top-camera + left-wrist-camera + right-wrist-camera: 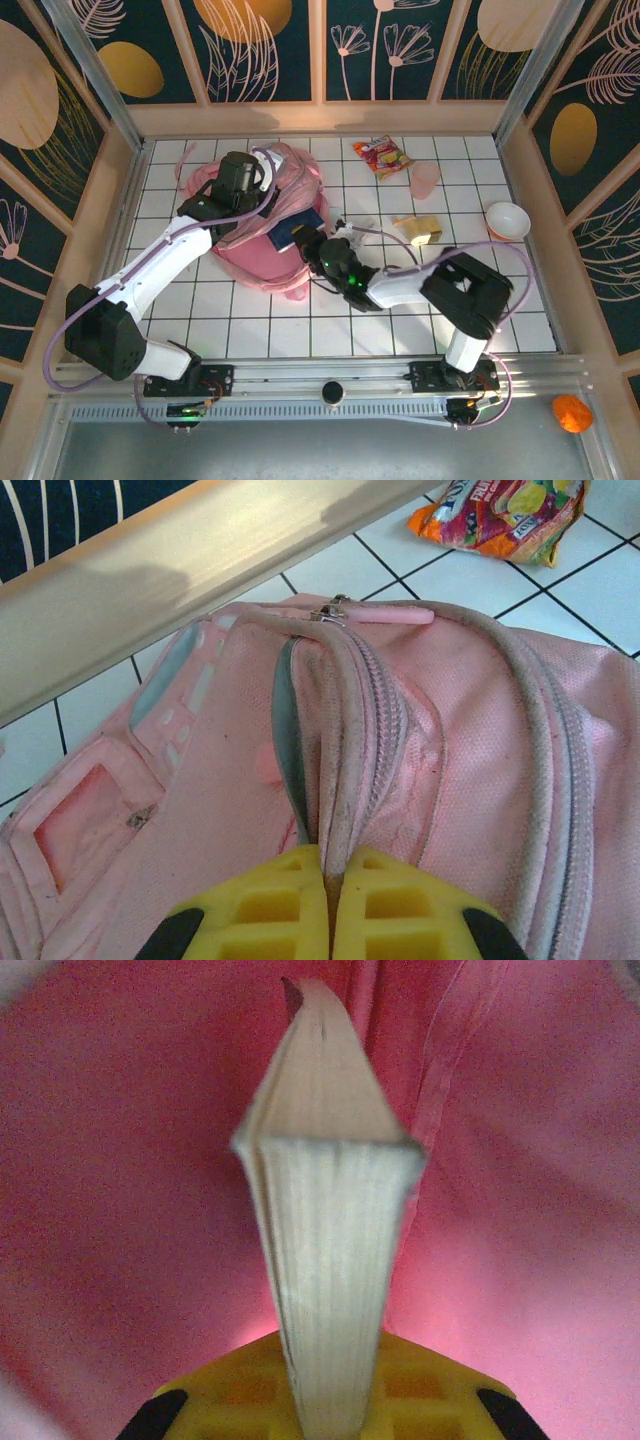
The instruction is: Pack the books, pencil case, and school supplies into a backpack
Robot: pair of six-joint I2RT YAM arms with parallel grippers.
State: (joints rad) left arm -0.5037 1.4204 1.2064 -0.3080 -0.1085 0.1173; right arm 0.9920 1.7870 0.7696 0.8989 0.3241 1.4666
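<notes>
book (296,232): navy, tilted, far end pushed into the backpack's mouth, near the middle of the table; the right wrist view shows its page edge fanning slightly, with pink fabric all round it
right gripper (325,1408): clenched on the book, yellow fingers pinching the near end of the pages; in the top view it sits just right of the backpack
backpack (262,215): pink, lying flat in the far-left part of the table, the biggest thing there, mouth opening toward the near side; straps trail toward the far-left corner
left gripper (328,905): clenched on the backpack, yellow fingers pressed together on the zip-edged rim of fabric and pulling it into a ridge
zip pull (388,614): pink, lying on top of the backpack at the far end of that ridge
front pocket (85,820): pale panels and a pink window, seen left of the ridge in the left wrist view
yellow block (420,229): small and pale, lying on the table right of centre, well apart from the backpack
packet (382,157): red-orange, near the far edge, right of centre
cup (425,179): pink, just beside the packet on its right, nearer side
bowl (507,220): white with a pink rim, near the right edge
table (400,320): white tiles with dark grout lines; arm bases at the near edge
</notes>
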